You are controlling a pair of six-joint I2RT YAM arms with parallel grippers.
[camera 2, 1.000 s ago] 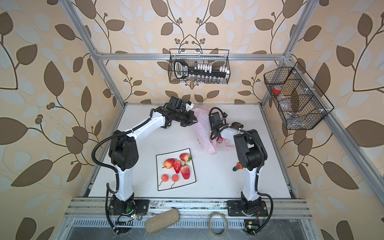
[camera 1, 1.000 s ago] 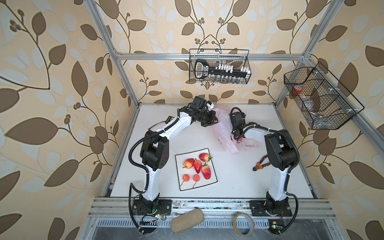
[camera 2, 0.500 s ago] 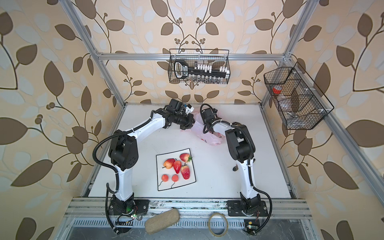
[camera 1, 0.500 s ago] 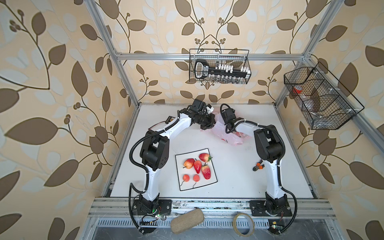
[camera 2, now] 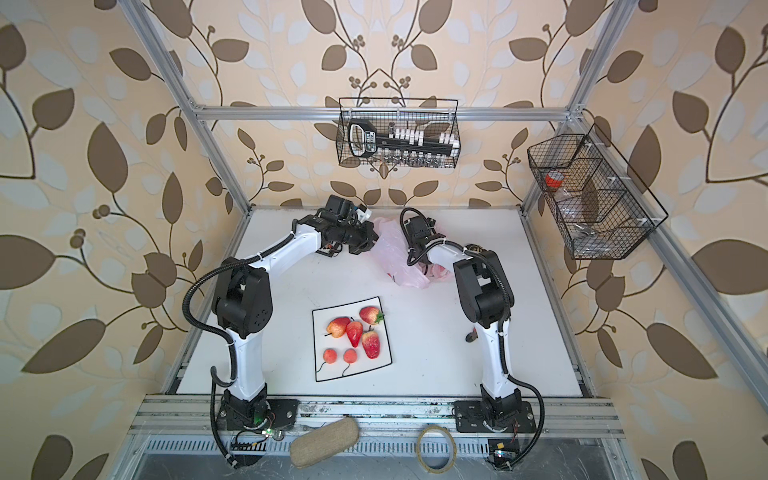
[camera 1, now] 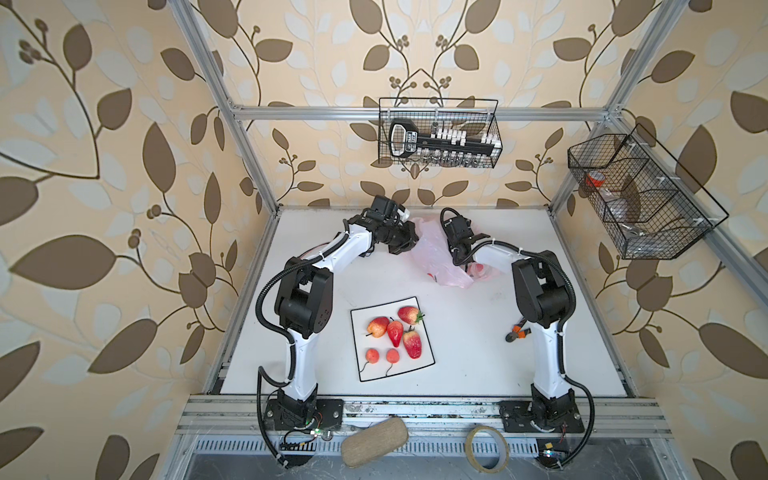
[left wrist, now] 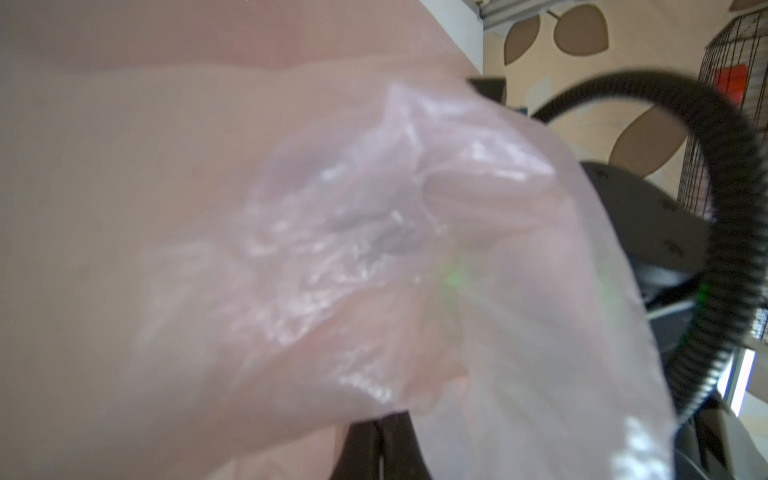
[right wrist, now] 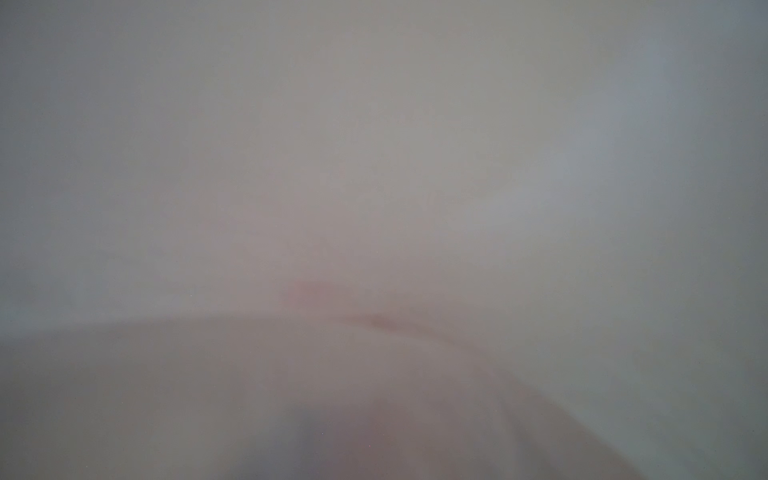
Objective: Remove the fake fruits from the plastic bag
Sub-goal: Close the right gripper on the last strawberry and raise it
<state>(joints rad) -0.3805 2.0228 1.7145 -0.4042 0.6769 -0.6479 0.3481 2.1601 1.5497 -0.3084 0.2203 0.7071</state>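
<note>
The pink translucent plastic bag (camera 1: 432, 253) (camera 2: 392, 253) lies crumpled at the back middle of the table. My left gripper (camera 1: 414, 243) (left wrist: 379, 419) is shut on the plastic bag and pinches its film, holding one edge up. My right gripper (camera 1: 459, 251) reaches down into the bag; its fingers are hidden, and pink film fogs the right wrist view. A red patch (camera 1: 480, 270) shows through the bag; I cannot tell if it is fruit or print. Several fake fruits (camera 1: 395, 332) (camera 2: 353, 332), strawberries and small stemmed balls, lie on the white black-edged mat (camera 1: 424, 361).
Orange-handled cutters (camera 1: 517, 332) lie by the right arm's base. Wire baskets hang on the back wall (camera 1: 438, 139) and the right wall (camera 1: 636, 199). A tape roll (camera 1: 487, 448) and a burlap pouch (camera 1: 374, 442) sit on the front rail.
The right arm has swung left and back, bringing its gripper over and into the bag. The bag has bunched up. The left gripper keeps its hold and has moved left, drawing the bag's edge with it.
</note>
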